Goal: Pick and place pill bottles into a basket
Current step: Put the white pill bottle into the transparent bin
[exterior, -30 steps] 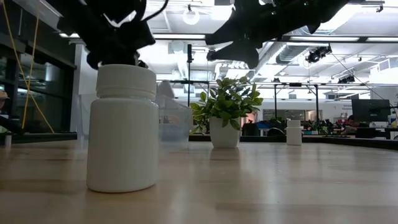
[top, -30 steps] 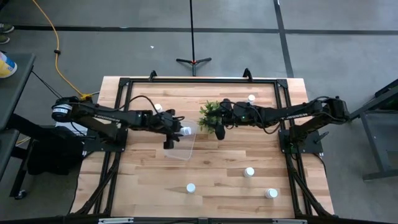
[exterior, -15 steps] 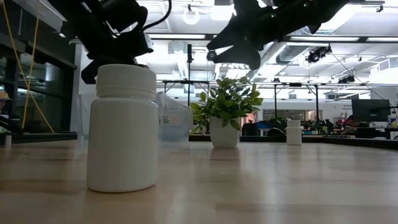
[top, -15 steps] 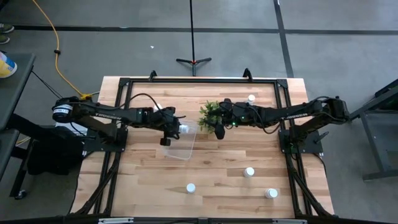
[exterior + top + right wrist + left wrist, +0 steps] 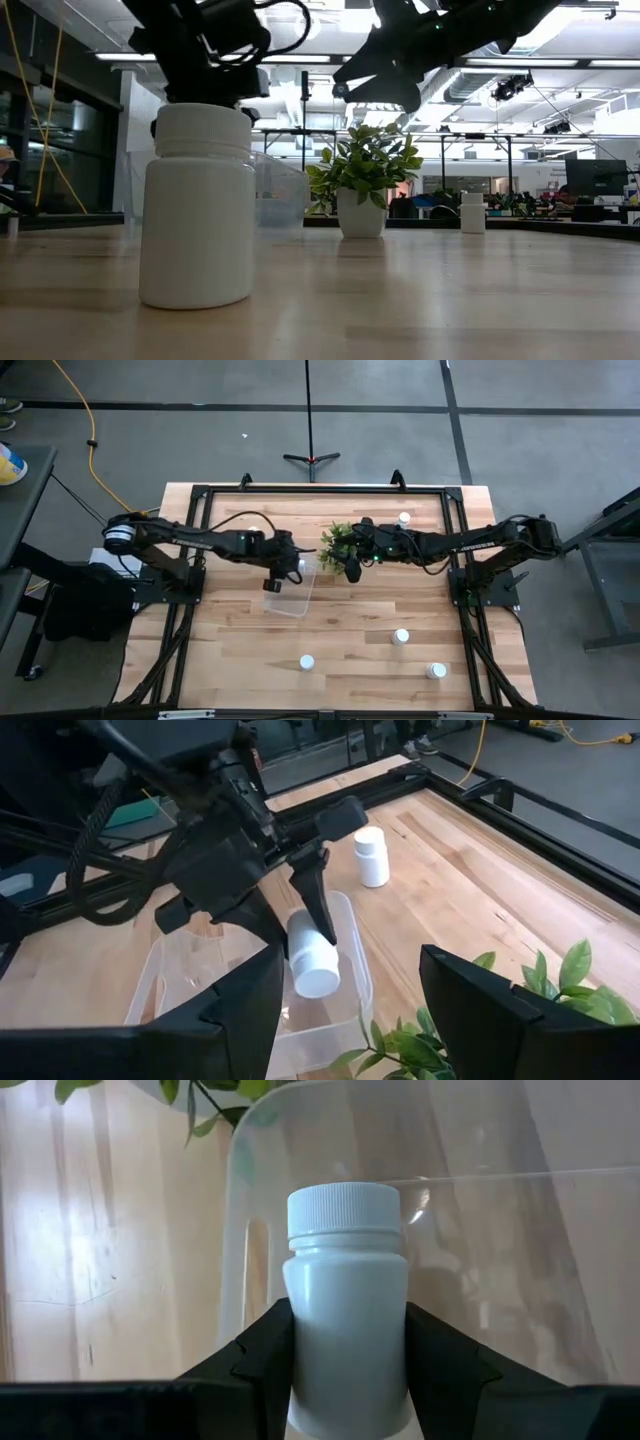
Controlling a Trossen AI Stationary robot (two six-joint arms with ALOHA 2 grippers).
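My left gripper (image 5: 284, 567) is shut on a white pill bottle (image 5: 347, 1300) above the far end of the clear bin (image 5: 290, 592); the right wrist view also shows this bottle (image 5: 313, 960) over the bin (image 5: 240, 1010). My right gripper (image 5: 352, 570) is open and empty, in the air beside the plant. Other bottles stand upright on the table at the far right (image 5: 404, 518), near right (image 5: 401, 636) (image 5: 436, 671), near middle (image 5: 307, 662) and far left (image 5: 372, 856). My left gripper pinches the bottle's body (image 5: 300, 1340) between its two fingers (image 5: 262, 1355), below the cap (image 5: 343, 1208). The fingers come down at a slant from the table's left and lie along the bottle. The bottle is lifted clear over the bin, its cap end pointing away from the wrist.
A small green plant in a white pot (image 5: 338, 543) stands just right of the bin, between the two grippers. A black frame (image 5: 200, 495) runs around the table's edges. Bare wood lies between the bin and the near bottles.
My left gripper has gone a little lower with the bottle over the bin, still shut on it. My right gripper has kept still.
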